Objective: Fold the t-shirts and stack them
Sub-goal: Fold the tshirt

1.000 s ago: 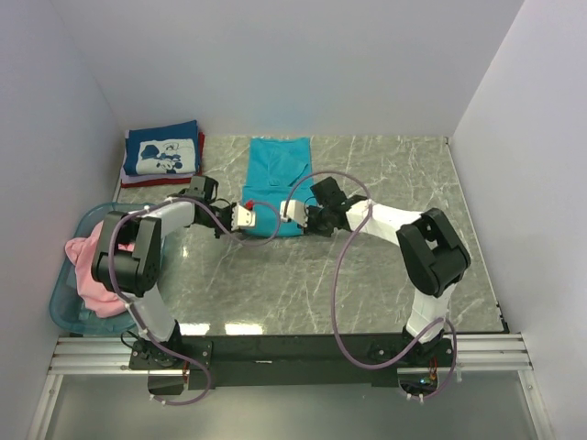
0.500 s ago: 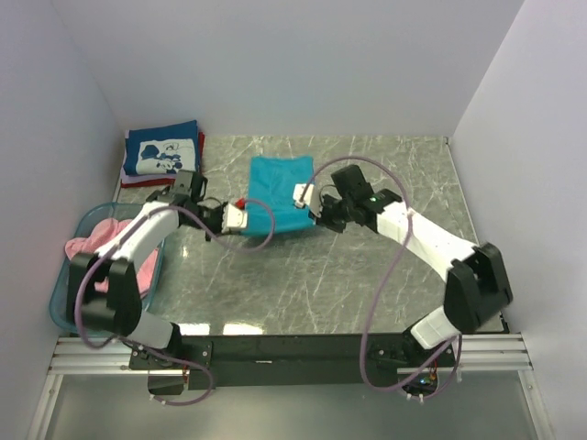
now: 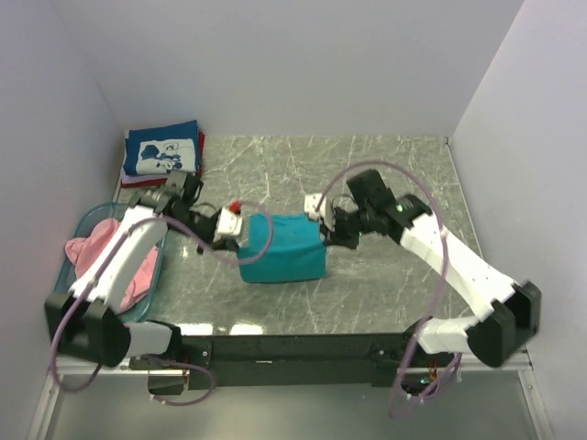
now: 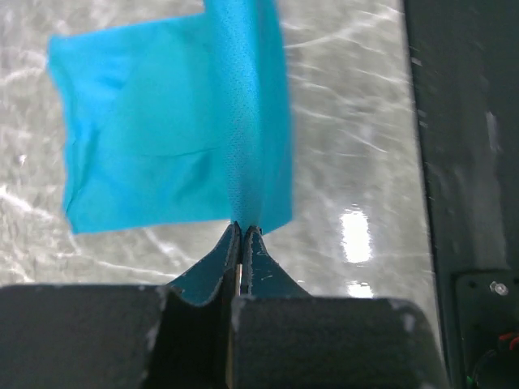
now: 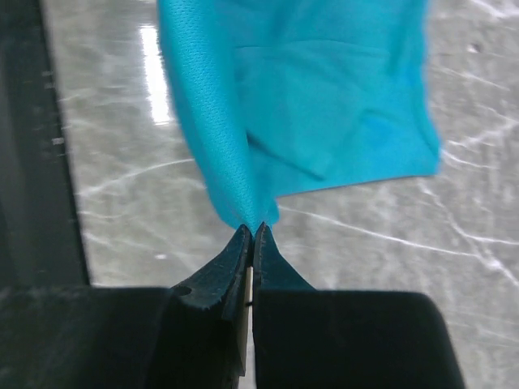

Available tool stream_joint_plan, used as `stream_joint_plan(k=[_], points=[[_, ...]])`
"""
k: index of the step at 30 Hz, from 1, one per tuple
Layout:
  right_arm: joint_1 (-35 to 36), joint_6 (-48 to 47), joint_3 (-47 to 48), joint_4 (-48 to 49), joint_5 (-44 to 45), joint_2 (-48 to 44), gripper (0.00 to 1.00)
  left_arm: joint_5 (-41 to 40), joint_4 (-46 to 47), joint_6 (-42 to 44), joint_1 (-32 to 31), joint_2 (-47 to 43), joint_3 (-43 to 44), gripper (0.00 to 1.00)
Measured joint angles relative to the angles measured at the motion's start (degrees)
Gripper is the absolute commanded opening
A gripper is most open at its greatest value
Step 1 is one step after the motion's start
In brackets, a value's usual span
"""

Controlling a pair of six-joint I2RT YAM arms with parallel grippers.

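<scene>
— How far is the work now, in your judgement?

— About the half, I think. At the far left corner of the desk (image 3: 404,170) there is a neat pile. The navy t-shirt with white print (image 3: 163,153) lies folded on top, and a red t-shirt (image 3: 200,151) shows its edge under it. These two look finished. The pink t-shirt (image 3: 84,247) lies crumpled in the light-blue basket (image 3: 60,275) at the left side, not yet folded.

— And the teal one?

— The teal t-shirt (image 3: 280,259) is in work. It is in the middle of the desk, between the two arms. The left end effector (image 4: 243,232) is closed tight on one upper corner of it. The right end effector (image 5: 250,230) is closed tight on the other corner, so both pinch the cloth.

— How does it look?

— It is a compact rectangle, narrow, and the sleeves seem turned inside, as far as I can tell. In the wrist views the cloth hangs down from the fingertips in a doubled layer. Whether its lower edge touches the desk, I cannot say surely. The fabric is a fine mesh, soft, with few wrinkles.

— So what is left?

— I judge three things: to finish this fold, to put the teal one on the pile, and then to take the pink one from the basket and fold it also.
</scene>
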Motion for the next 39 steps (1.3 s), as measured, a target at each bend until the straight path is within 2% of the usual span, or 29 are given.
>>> stream_joint_plan(k=[6,11,18,24,27,29,30,31,32,33,34,38,39], points=[[-7.0,-3.1,11.5,-0.6,-1.0,18.4,0.0,1.1,3.5,-5.2,3.6,18.8,10.2,0.01],[-10.3,-3.7,14.9,1.0,-0.6,32.0,0.0,1.1,10.2,-15.0,5.3,35.2,17.2,0.01],[-11.1,-3.0,17.4,3.4,2.2,43.6,0.0,0.1,17.9,-27.2,5.3,47.6,21.7,0.04],[-11.0,0.5,19.3,3.4,2.4,44.9,0.0,-0.5,21.7,-31.7,5.4,48.2,17.8,0.04],[-10.5,2.6,17.0,4.0,1.4,44.0,0.0,0.6,22.9,-31.7,5.4,44.6,10.8,0.05],[-10.0,4.3,12.8,4.1,-0.2,41.7,0.01,1.0,22.2,-30.4,5.4,40.7,5.9,0.09],[-9.7,5.2,10.4,3.7,-1.3,40.2,0.07,1.4,21.8,-29.6,5.3,38.7,3.8,0.22],[-9.4,6.1,8.3,3.1,-2.5,38.6,0.25,1.6,21.3,-28.5,5.2,36.8,1.9,0.27],[-9.0,7.3,6.5,2.2,-3.6,37.0,0.32,1.7,20.3,-27.4,5.2,34.8,0.2,0.32],[-8.8,7.9,5.2,0.9,-4.5,35.4,0.43,1.8,19.2,-26.3,5.2,32.9,-1.2,0.45],[-8.7,8.9,4.6,-0.8,-5.6,33.7,0.51,1.9,18.1,-24.9,5.4,31.1,-2.2,0.48],[-11.0,12.3,6.5,-4.7,-11.2,29.2,0.52,2.6,16.0,-22.4,5.6,24.7,-3.3,0.54],[-11.9,13.1,7.5,-4.9,-12.2,28.8,0.49,3.0,16.3,-22.4,5.6,23.1,-3.2,0.54]])
